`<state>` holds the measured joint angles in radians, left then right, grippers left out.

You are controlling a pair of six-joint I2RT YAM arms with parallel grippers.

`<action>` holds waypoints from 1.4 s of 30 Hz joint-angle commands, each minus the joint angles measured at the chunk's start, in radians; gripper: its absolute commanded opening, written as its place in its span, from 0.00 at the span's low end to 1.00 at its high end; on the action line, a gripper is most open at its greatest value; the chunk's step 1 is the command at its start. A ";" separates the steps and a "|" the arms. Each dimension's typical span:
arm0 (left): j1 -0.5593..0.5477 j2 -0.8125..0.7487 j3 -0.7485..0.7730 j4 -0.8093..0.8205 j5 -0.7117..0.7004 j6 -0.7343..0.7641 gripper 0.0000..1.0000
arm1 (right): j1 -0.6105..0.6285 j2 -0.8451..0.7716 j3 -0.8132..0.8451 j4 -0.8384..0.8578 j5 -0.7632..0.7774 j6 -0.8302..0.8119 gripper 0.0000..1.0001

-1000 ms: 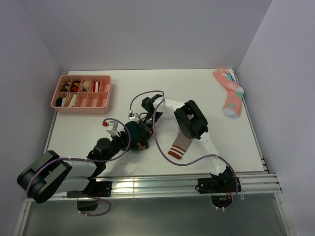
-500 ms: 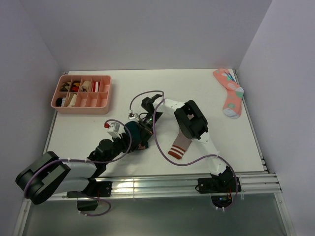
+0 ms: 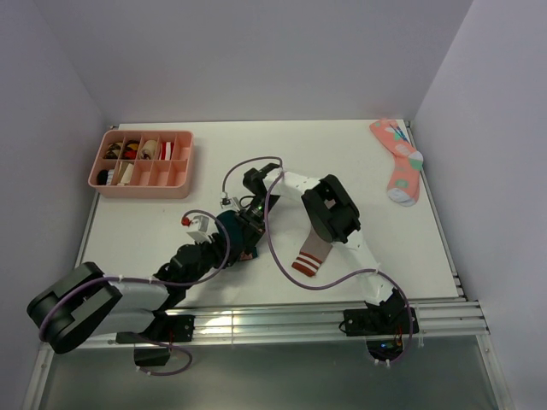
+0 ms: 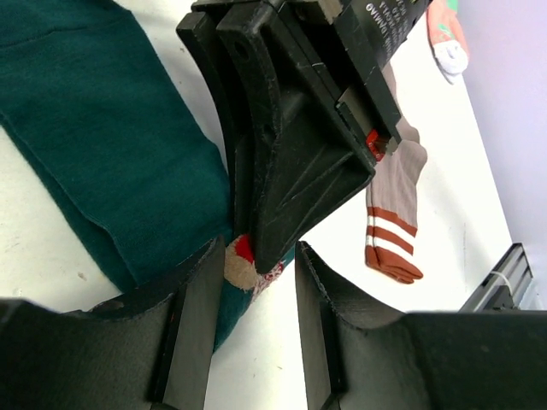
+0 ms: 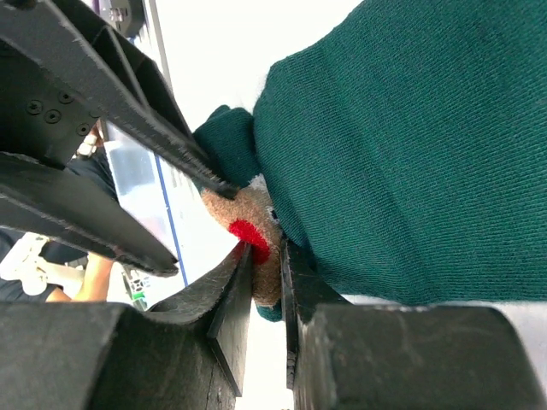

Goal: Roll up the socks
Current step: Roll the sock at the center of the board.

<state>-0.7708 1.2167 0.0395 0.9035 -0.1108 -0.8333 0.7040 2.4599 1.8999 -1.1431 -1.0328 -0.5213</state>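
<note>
Green sock lies near the middle of the table in the overhead view, mostly flat with one loose fold, so the roll looks barely begun. The brown sock with the striped cuff lies flat just right of centre, not yet touched, and both socks remain to be rolled. The right gripper is pinched tight on the green sock's edge at the bear patch. Its arm climbs from the lower right, bends, and doubles back toward centre. The left gripper reaches in low from the lower left, fingers apart and straddling that same edge without clamping it.
</note>
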 commanded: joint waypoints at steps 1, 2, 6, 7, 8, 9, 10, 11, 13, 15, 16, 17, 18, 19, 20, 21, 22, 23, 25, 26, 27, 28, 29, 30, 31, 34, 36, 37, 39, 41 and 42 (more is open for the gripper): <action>-0.022 0.024 -0.133 -0.015 -0.047 -0.009 0.44 | 0.009 0.030 0.011 0.020 0.143 -0.055 0.23; -0.025 0.032 -0.129 -0.018 -0.049 -0.010 0.44 | 0.009 0.028 0.004 0.023 0.146 -0.055 0.23; -0.041 0.101 -0.112 -0.002 -0.066 -0.018 0.43 | 0.011 0.031 0.011 0.016 0.143 -0.054 0.23; -0.047 0.107 -0.124 0.014 -0.070 -0.032 0.43 | 0.009 0.031 0.016 0.014 0.142 -0.054 0.23; -0.048 0.116 -0.128 0.032 -0.075 -0.038 0.43 | 0.009 0.031 0.019 0.014 0.142 -0.054 0.23; -0.050 0.124 -0.131 0.035 -0.079 -0.043 0.43 | 0.011 0.030 0.021 0.014 0.143 -0.054 0.23; -0.053 0.126 -0.138 0.041 -0.082 -0.049 0.43 | 0.009 0.030 0.022 0.016 0.142 -0.052 0.23; -0.054 0.127 -0.141 0.051 -0.082 -0.049 0.43 | 0.009 0.030 0.027 0.016 0.142 -0.052 0.23; -0.059 0.127 -0.133 0.037 -0.086 -0.046 0.42 | 0.011 0.033 0.030 0.016 0.142 -0.049 0.23; -0.064 0.118 -0.128 0.015 -0.093 -0.043 0.42 | 0.011 0.034 0.030 0.017 0.143 -0.048 0.23; -0.065 0.113 -0.127 0.003 -0.099 -0.046 0.43 | 0.009 0.034 0.030 0.017 0.145 -0.048 0.23; -0.068 0.107 -0.128 -0.003 -0.104 -0.046 0.43 | 0.011 0.033 0.028 0.023 0.146 -0.046 0.23; -0.070 0.092 -0.131 -0.008 -0.107 -0.050 0.43 | 0.011 0.031 0.027 0.026 0.151 -0.042 0.23; -0.073 0.087 -0.136 -0.008 -0.107 -0.053 0.43 | 0.009 0.030 0.025 0.031 0.152 -0.040 0.23; -0.074 0.074 -0.138 -0.014 -0.110 -0.058 0.43 | 0.008 0.028 0.025 0.032 0.155 -0.040 0.23; -0.077 0.072 -0.141 -0.020 -0.118 -0.062 0.43 | 0.008 0.027 0.027 0.034 0.158 -0.037 0.23; -0.084 0.066 -0.141 -0.031 -0.124 -0.070 0.43 | 0.008 0.025 0.025 0.039 0.158 -0.034 0.23; -0.087 0.064 -0.142 -0.037 -0.131 -0.076 0.43 | 0.009 0.019 0.025 0.040 0.158 -0.036 0.23; -0.100 0.055 -0.144 -0.057 -0.153 -0.098 0.43 | 0.006 0.014 0.024 0.042 0.154 -0.042 0.23; -0.105 0.052 -0.145 -0.064 -0.159 -0.104 0.43 | 0.006 0.013 0.027 0.036 0.151 -0.048 0.23; -0.110 0.044 -0.144 -0.072 -0.167 -0.110 0.43 | 0.008 0.013 0.030 0.029 0.148 -0.060 0.23; -0.123 0.040 -0.145 -0.084 -0.187 -0.127 0.43 | 0.008 0.014 0.039 0.023 0.143 -0.063 0.23; -0.131 0.034 -0.147 -0.098 -0.197 -0.135 0.42 | 0.009 0.017 0.042 0.019 0.145 -0.066 0.23; -0.140 0.020 -0.148 -0.112 -0.210 -0.145 0.43 | 0.009 0.019 0.044 0.019 0.146 -0.066 0.23; -0.157 0.009 -0.154 -0.117 -0.233 -0.159 0.43 | 0.008 0.020 0.047 0.019 0.149 -0.068 0.23; -0.189 -0.035 -0.161 -0.153 -0.265 -0.181 0.44 | 0.008 0.024 0.048 0.016 0.157 -0.074 0.23; -0.200 -0.065 -0.159 -0.189 -0.289 -0.191 0.44 | 0.009 0.024 0.048 0.010 0.165 -0.083 0.23; -0.212 -0.069 -0.158 -0.196 -0.294 -0.196 0.45 | 0.008 0.019 0.044 0.011 0.168 -0.086 0.23; -0.222 -0.069 -0.150 -0.216 -0.312 -0.205 0.45 | 0.009 0.014 0.034 0.017 0.175 -0.085 0.23; -0.234 -0.057 -0.142 -0.235 -0.329 -0.222 0.45 | 0.008 0.010 0.031 0.014 0.172 -0.092 0.23; -0.239 -0.054 -0.136 -0.254 -0.349 -0.227 0.45 | 0.008 0.010 0.031 0.008 0.168 -0.103 0.23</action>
<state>-0.9833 1.1549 0.0460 0.7364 -0.4248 -1.0180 0.7120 2.4599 1.9259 -1.1839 -0.9871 -0.5617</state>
